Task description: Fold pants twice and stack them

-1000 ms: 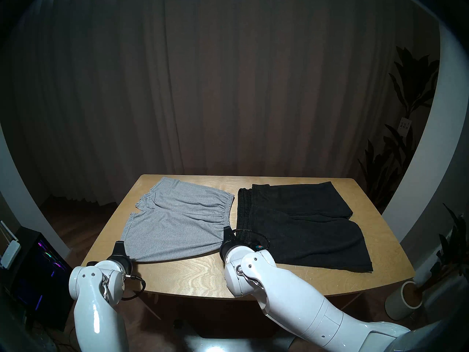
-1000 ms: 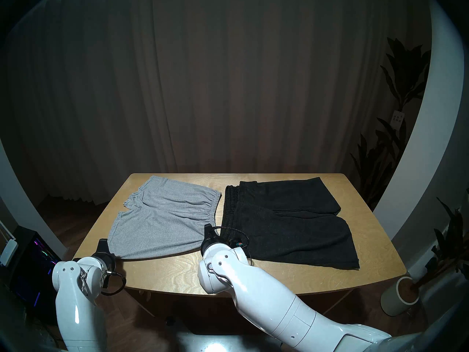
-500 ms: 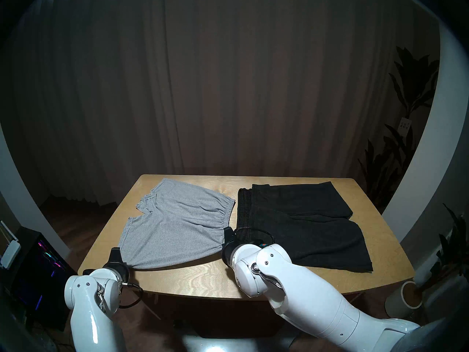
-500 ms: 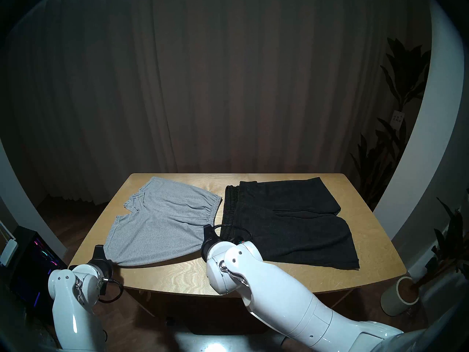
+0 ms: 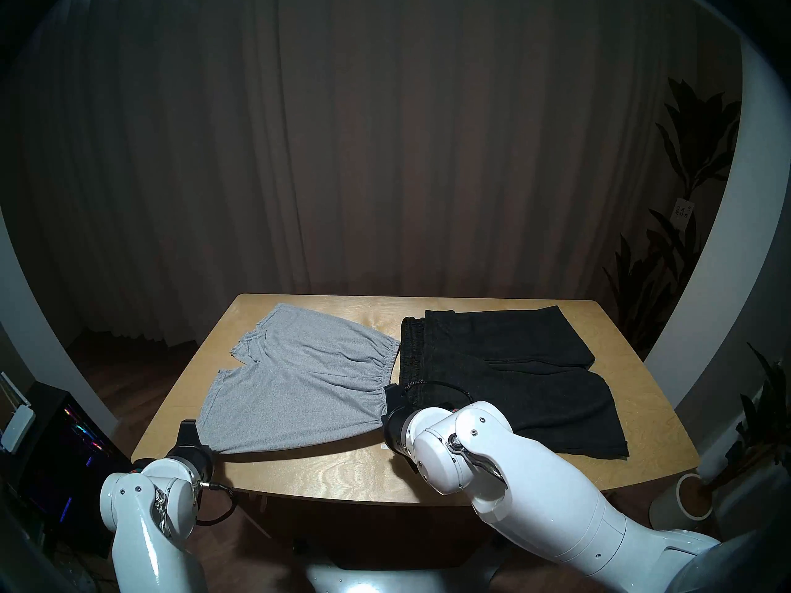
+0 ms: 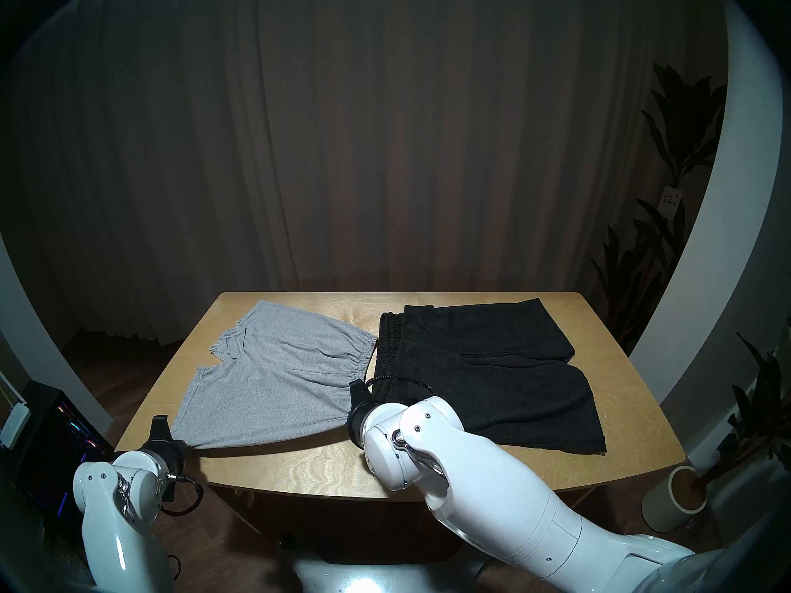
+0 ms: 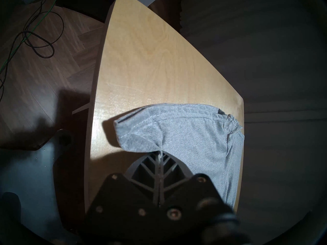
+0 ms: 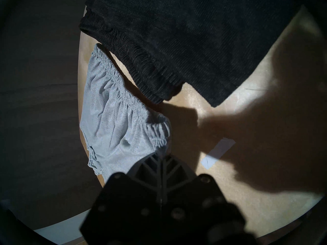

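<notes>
From my remote station I see a pale wooden table lit from above, standing on dark wood flooring before heavy brown curtains. Potted plants line the right wall, a white cylindrical pot sits near right, and a computer case glows near left.

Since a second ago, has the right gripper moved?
Yes. The right gripper, shut on the grey shorts, shifted slightly rightward relative to the black shorts.

Both arms reach forward, left end effector and right end effector clamped.
</notes>
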{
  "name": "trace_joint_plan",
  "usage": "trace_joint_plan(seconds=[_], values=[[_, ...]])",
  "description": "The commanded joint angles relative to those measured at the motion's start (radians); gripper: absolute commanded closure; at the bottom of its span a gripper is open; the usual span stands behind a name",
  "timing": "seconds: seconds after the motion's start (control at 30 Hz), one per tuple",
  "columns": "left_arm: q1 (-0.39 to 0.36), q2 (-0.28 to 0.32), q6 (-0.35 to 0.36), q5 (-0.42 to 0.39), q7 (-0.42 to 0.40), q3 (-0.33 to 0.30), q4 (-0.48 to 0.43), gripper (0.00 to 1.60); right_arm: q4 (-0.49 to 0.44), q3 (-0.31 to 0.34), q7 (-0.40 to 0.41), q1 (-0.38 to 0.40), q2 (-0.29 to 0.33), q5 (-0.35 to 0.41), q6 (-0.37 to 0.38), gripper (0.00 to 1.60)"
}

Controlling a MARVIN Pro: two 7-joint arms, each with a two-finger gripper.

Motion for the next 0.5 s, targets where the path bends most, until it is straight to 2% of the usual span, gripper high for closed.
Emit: trace_joint_plan(seconds=[0.0, 0.47], values=[[0.027, -0.013, -0.004, 0.003, -0.024, -0.002, -0.05, 1.6, -0.027, 0.009, 0.016, -0.004, 0.008, 0.001, 0.001, 1.6], [-0.099, 0.076, 0.02, -0.011, -0.084, -0.016, 0.028, 1.6, 0.017, 0.034, 0.064, 0.035, -0.05, 0.0, -0.042, 1.6]])
